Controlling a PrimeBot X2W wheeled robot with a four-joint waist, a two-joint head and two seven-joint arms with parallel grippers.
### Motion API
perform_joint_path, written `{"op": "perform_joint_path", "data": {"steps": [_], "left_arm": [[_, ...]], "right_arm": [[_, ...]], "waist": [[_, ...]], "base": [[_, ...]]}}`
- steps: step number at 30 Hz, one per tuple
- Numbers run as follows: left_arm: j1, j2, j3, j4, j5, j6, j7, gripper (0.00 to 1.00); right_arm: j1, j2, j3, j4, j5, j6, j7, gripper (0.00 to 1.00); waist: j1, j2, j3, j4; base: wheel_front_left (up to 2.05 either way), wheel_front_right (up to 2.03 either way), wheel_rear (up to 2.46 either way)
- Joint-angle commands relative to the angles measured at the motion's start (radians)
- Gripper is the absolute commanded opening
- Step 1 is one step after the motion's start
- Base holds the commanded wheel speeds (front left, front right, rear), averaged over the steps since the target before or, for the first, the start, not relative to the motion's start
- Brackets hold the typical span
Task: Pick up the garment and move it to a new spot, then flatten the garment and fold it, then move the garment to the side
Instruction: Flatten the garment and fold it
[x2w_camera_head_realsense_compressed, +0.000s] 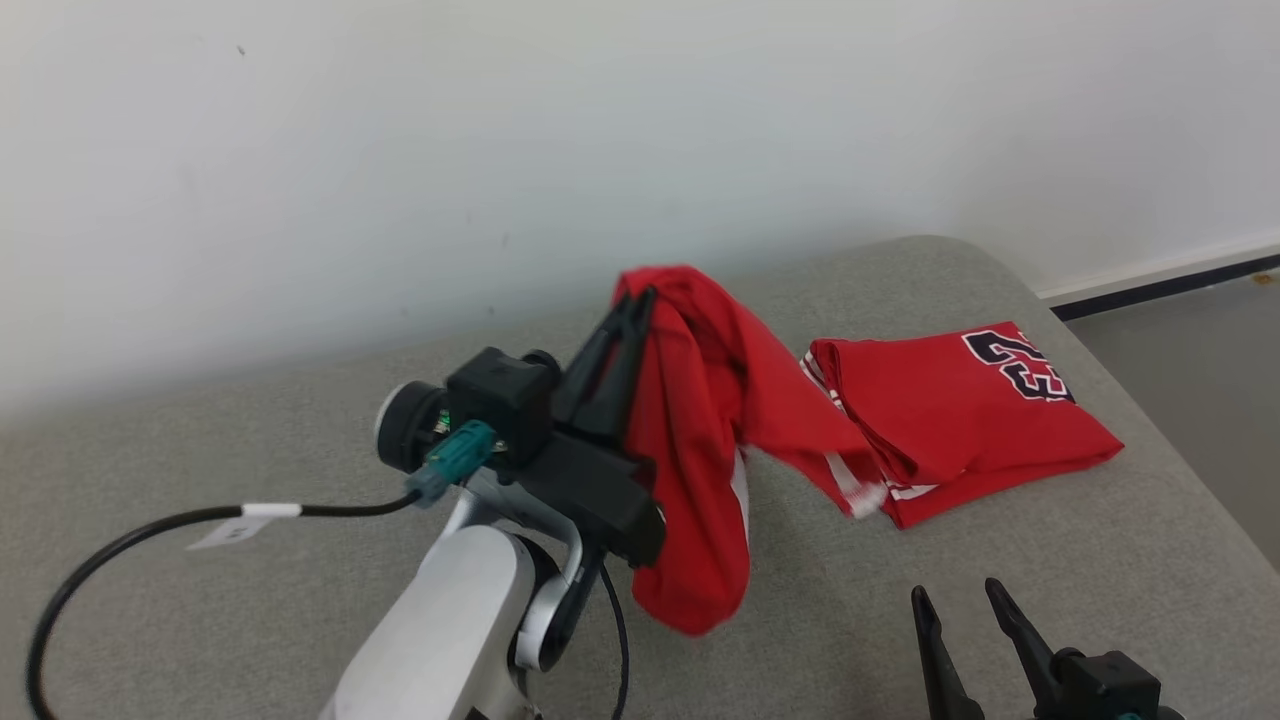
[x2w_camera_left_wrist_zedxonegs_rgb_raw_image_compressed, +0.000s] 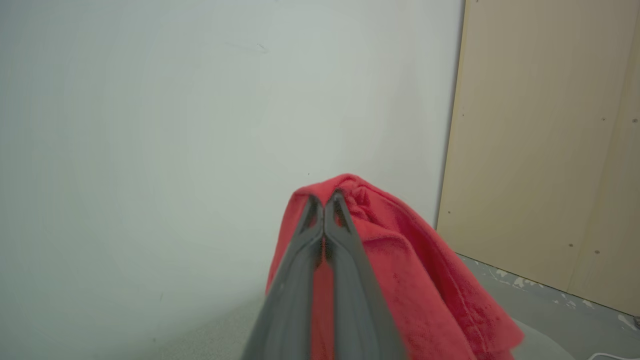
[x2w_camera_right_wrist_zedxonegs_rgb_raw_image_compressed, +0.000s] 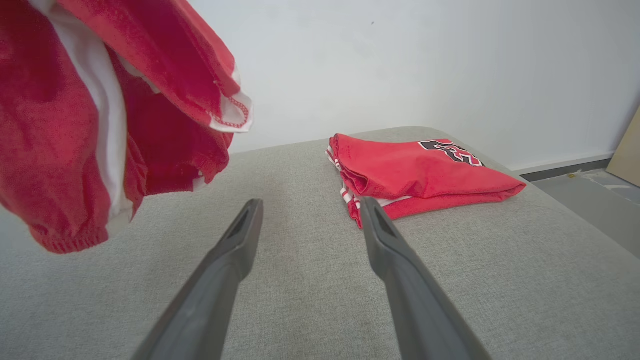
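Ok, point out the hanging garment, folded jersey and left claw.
hanging garment (x2w_camera_head_realsense_compressed: 695, 480), head view, drooping red middle.
folded jersey (x2w_camera_head_realsense_compressed: 950, 415), head view, plain red top.
left claw (x2w_camera_left_wrist_zedxonegs_rgb_raw_image_compressed: 324, 200), left wrist view, between its shut tips.

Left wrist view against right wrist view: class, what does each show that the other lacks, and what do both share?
Left wrist view, not the right: the left end effector, its fingers pressed together on the top of the lifted red garment.
Right wrist view, not the left: the right end effector, open with nothing between its fingers, and a folded red jersey with a dark number lying on the grey cushion.
Both: the hanging red garment and the white wall behind it.
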Motion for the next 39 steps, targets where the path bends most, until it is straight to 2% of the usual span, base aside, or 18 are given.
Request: {"op": "perform_joint_path", "data": {"steps": [1,6,7,8,9,13,16,21,28,31,35,39], "left_arm": [[0.009,0.0,-0.006,-0.004,-0.004,0.0,0.009,0.0],[0.021,0.028,-0.041,0.07,-0.007,-0.023,0.091,0.0],[0.012,0.027,-0.039,0.099,-0.001,-0.019,0.076,0.08],[0.0,0.028,-0.043,0.136,0.013,-0.017,0.06,0.84],[-0.001,0.027,-0.046,0.181,0.015,-0.014,0.054,1.0],[-0.006,0.016,-0.063,0.358,-0.006,-0.033,0.054,1.0],[0.003,0.007,-0.058,0.44,-0.038,-0.041,0.041,1.0],[0.05,0.01,-0.023,0.506,-0.092,-0.032,0.015,1.0],[0.19,0.046,0.049,0.465,-0.153,0.044,-0.028,1.0],[0.262,0.06,0.048,0.422,-0.157,0.066,-0.012,1.0],[0.326,0.067,-0.013,0.359,-0.132,0.026,0.012,1.0],[0.353,0.057,-0.054,0.332,-0.126,0.014,0.044,1.0]], "right_arm": [[0.007,0.001,-0.001,0.001,0.007,-0.003,-0.005,1.0],[-0.002,0.002,0.01,0.005,0.011,-0.003,-0.008,1.0],[-0.005,0.002,0.012,0.008,0.014,-0.003,-0.009,1.0],[-0.009,0.002,0.015,0.01,0.017,-0.003,-0.009,1.0],[-0.013,0.002,0.019,0.013,0.019,-0.003,-0.01,1.0],[-0.022,0.002,0.034,0.023,0.021,-0.003,-0.011,1.0],[-0.023,0.001,0.029,0.028,0.025,-0.003,-0.017,1.0],[-0.009,0.001,0.016,0.029,0.023,-0.003,-0.017,1.0],[0.007,0.001,0.007,0.02,0.017,-0.003,-0.011,1.0],[0.01,0.001,0.008,0.016,0.016,-0.003,-0.006,1.0],[0.006,0.001,0.014,0.013,0.015,-0.003,-0.002,1.0],[-0.009,0.002,0.028,0.009,0.012,-0.003,0.006,1.0]], "waist": [[0.0001,0.0,-0.003,0.009],[0.0001,0.0,0.003,0.024],[0.0001,0.0,0.005,0.026],[0.0001,0.0,0.007,0.028],[0.0001,0.0,0.008,0.029],[0.0001,0.0,0.01,0.028],[0.0001,0.0,0.01,0.034],[0.0001,0.0,0.005,0.054],[0.0001,0.0,0.0,0.091],[0.0001,0.0,0.0,0.104],[0.0001,0.0,0.002,0.11],[0.0001,0.0,0.005,0.096]], "base": [[0.0,0.0,0.0],[0.0,0.0,0.0],[0.0,0.0,0.0],[0.0,0.0,0.0],[0.0,0.0,0.0],[0.0,0.0,0.0],[0.0,0.0,0.0],[0.0,0.0,0.0],[0.0,0.0,0.0],[0.0,0.0,0.0],[0.0,0.0,0.0],[0.0,0.0,0.0]]}}
